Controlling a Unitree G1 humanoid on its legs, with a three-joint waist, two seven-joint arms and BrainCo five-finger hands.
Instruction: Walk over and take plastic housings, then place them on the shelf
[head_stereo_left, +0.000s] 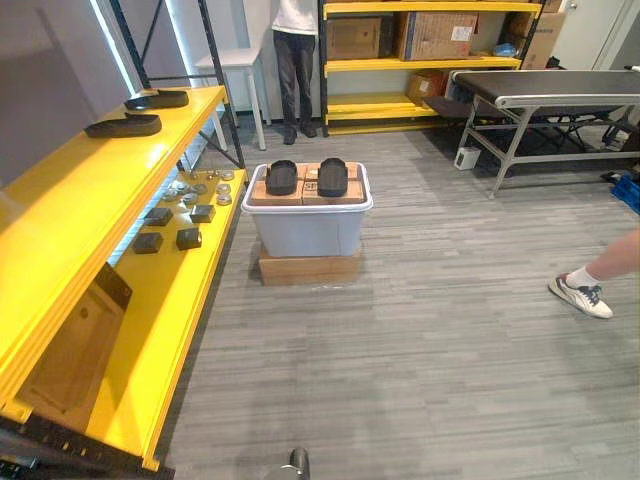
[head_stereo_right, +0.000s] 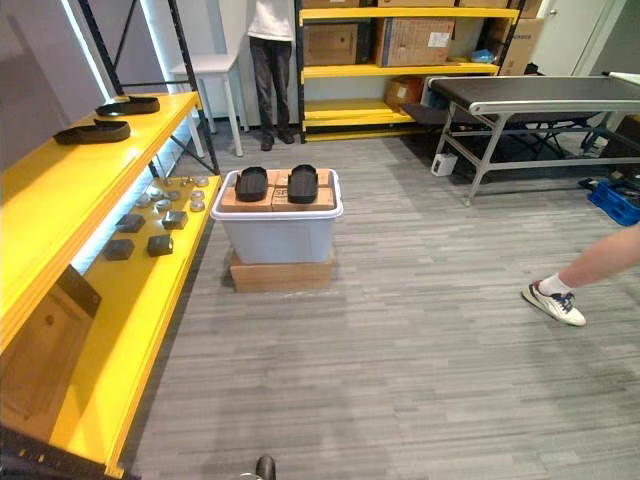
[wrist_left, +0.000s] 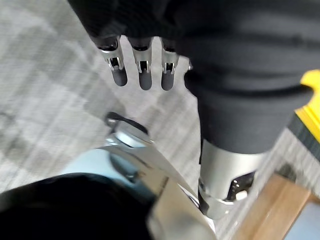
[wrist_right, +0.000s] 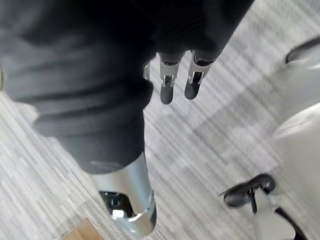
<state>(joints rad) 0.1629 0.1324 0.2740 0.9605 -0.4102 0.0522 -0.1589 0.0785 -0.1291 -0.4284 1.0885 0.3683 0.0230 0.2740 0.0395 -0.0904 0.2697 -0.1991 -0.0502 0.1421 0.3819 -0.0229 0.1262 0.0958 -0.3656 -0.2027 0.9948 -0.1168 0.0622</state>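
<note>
**Housings wait on the bin ahead**

The yellow shelf (head_stereo_left: 60, 190) runs along the left, with two dark housings (head_stereo_left: 124, 125) lying on its top level. Ahead, the grey bin (head_stereo_left: 305, 228) holds two plastic housings (head_stereo_left: 281, 177) up on cardboard, likely for easy lifting. A person's leg (head_stereo_left: 600, 280) crosses at the right. The left robot hand (wrist_left: 145, 72) and right robot hand (wrist_right: 167, 82) hang released and empty.

You had the left hand (wrist_left: 143, 70) hanging down, fingers straight and relaxed, thumb apart, empty; your right hand (wrist_right: 168, 82) hung likewise, fingers loose.
</note>
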